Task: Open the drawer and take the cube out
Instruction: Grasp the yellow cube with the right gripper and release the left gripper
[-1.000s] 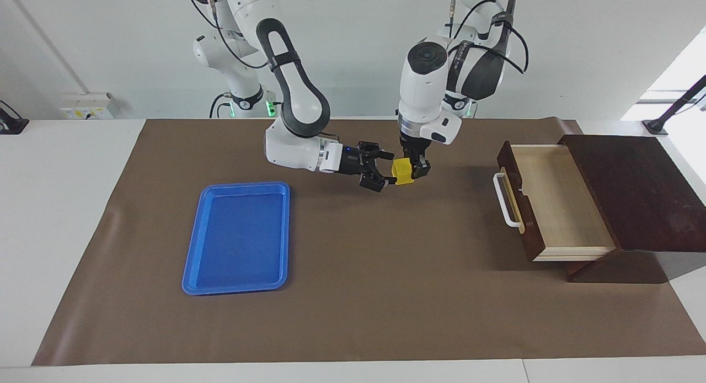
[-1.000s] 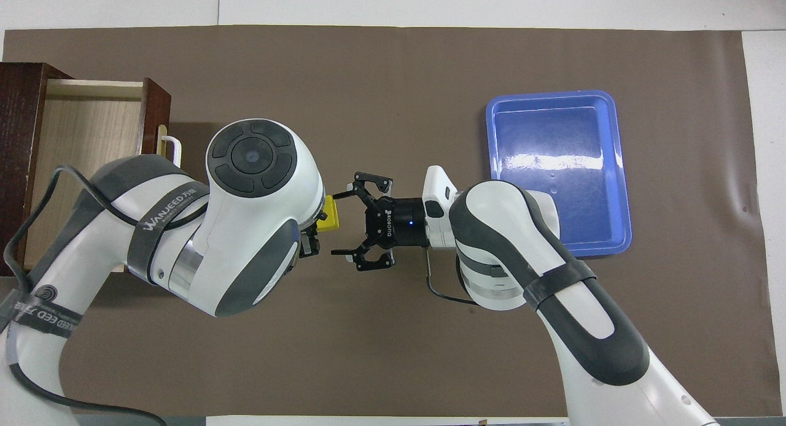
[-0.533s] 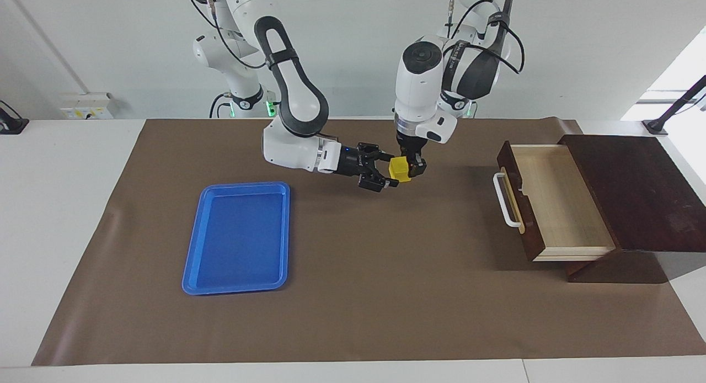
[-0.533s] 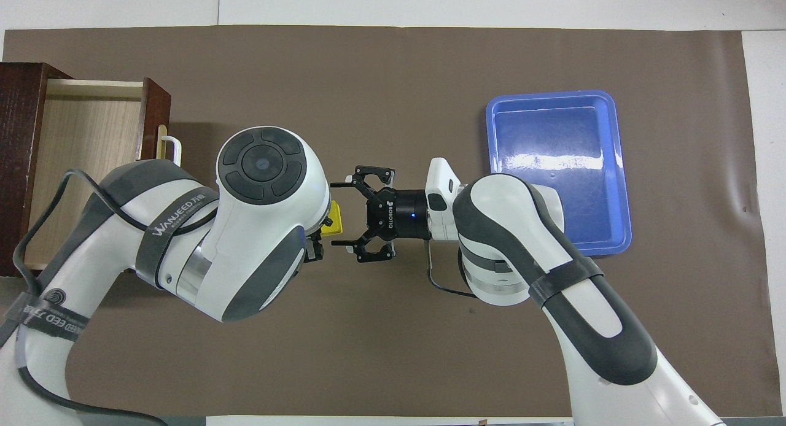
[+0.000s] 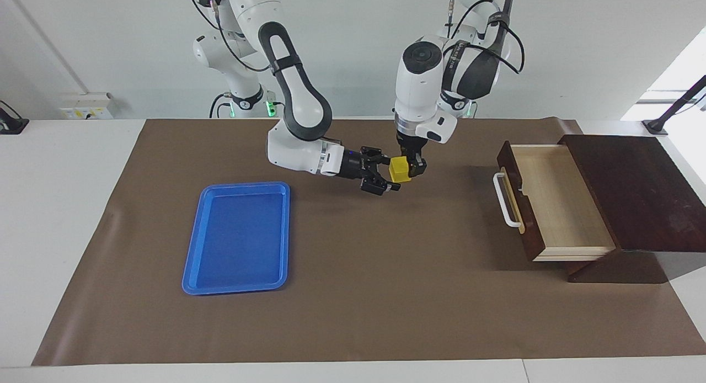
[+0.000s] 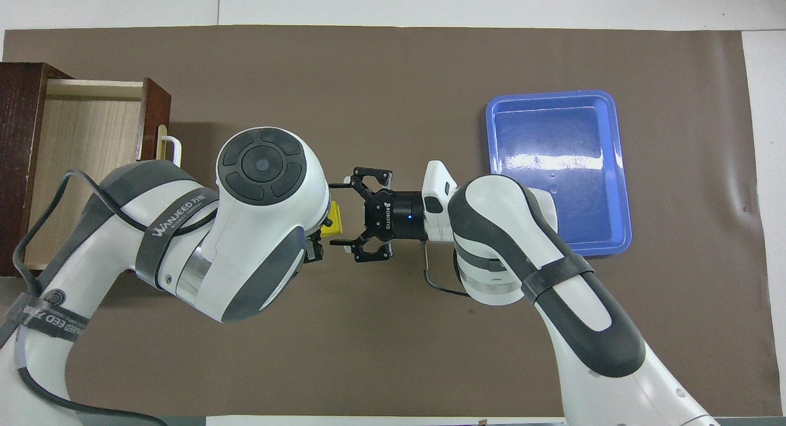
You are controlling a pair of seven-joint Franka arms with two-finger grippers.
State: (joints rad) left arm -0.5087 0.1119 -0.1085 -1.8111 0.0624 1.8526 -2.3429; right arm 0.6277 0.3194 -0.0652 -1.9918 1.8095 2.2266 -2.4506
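The small yellow cube (image 5: 400, 169) hangs in the air over the brown mat, between the drawer and the tray. My left gripper (image 5: 409, 170) points straight down and is shut on the cube. My right gripper (image 5: 392, 173) lies level, open, with one finger on each side of the cube (image 6: 335, 221); whether its fingers touch the cube I cannot tell. In the overhead view the left arm's wrist hides most of the cube and the left gripper. The dark wooden drawer (image 5: 517, 206) stands pulled out at the left arm's end, its pale inside bare.
A flat blue tray (image 5: 237, 237) lies on the brown mat (image 5: 386, 272) at the right arm's end, with nothing in it. The drawer's dark cabinet (image 5: 634, 190) sits at the table's edge. Both forearms meet over the mat's middle.
The left gripper has carried the cube a little toward the robots. The right gripper has shifted a little the other way, and its open fingers now straddle the cube.
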